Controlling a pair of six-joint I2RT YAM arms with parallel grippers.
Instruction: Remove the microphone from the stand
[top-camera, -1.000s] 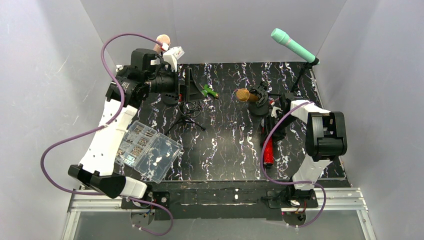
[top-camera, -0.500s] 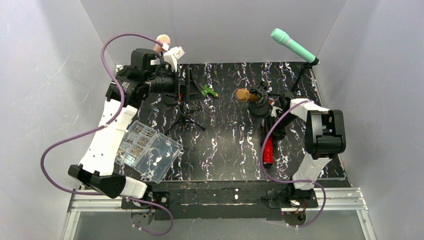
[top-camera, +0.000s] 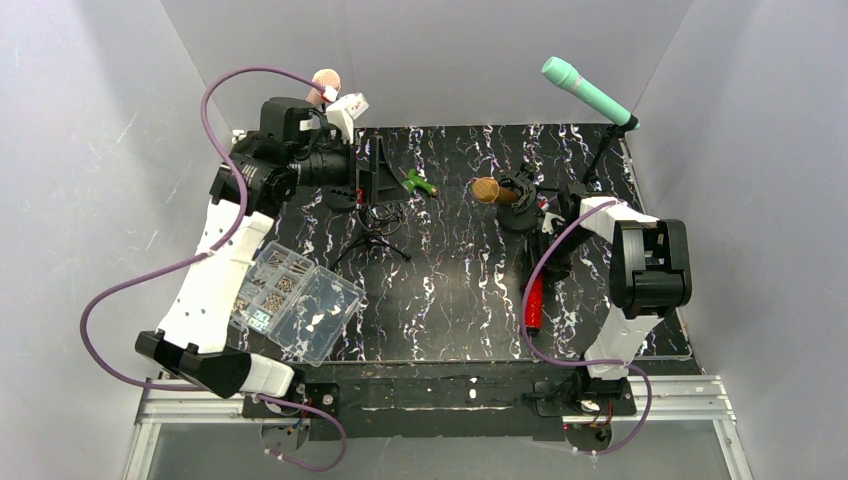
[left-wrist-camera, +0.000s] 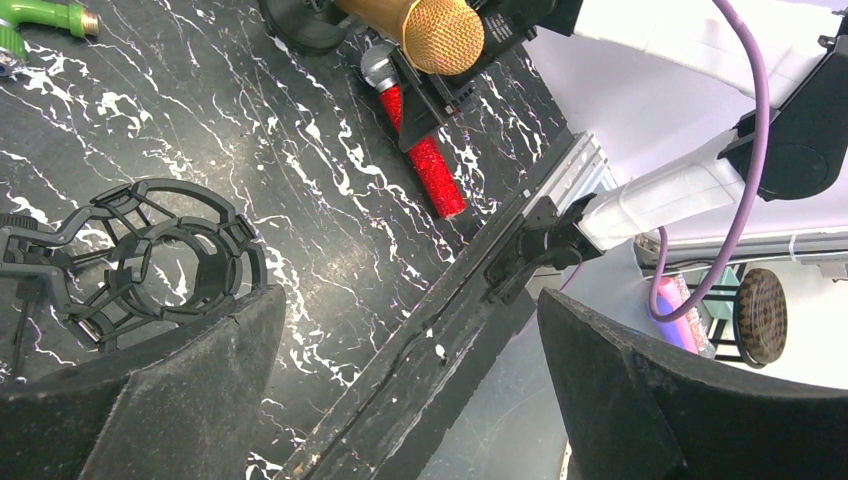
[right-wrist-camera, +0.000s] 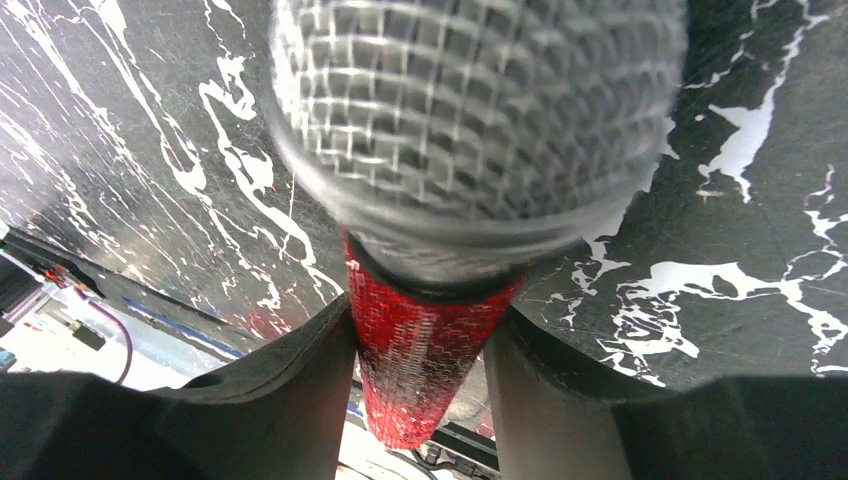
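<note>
My right gripper (top-camera: 546, 250) (right-wrist-camera: 420, 350) is shut on a red glitter microphone (top-camera: 533, 300) (right-wrist-camera: 425, 340) just below its silver mesh head (right-wrist-camera: 470, 120). The mic's tail points toward the table's near edge, low over the black marbled mat (top-camera: 450, 290). It also shows in the left wrist view (left-wrist-camera: 425, 150). My left gripper (top-camera: 364, 185) (left-wrist-camera: 410, 380) is open and empty at the back left. It hangs over an empty black shock-mount stand (top-camera: 375, 228) (left-wrist-camera: 150, 260).
A gold microphone (top-camera: 487, 190) (left-wrist-camera: 440, 30) sits in a black holder beside my right wrist. A teal microphone (top-camera: 585, 88) is on a tall stand at the back right. A green tool (top-camera: 420, 183) and a clear parts box (top-camera: 295, 300) lie on the mat.
My right wrist and the red microphone have shifted slightly left. The left arm has not moved.
</note>
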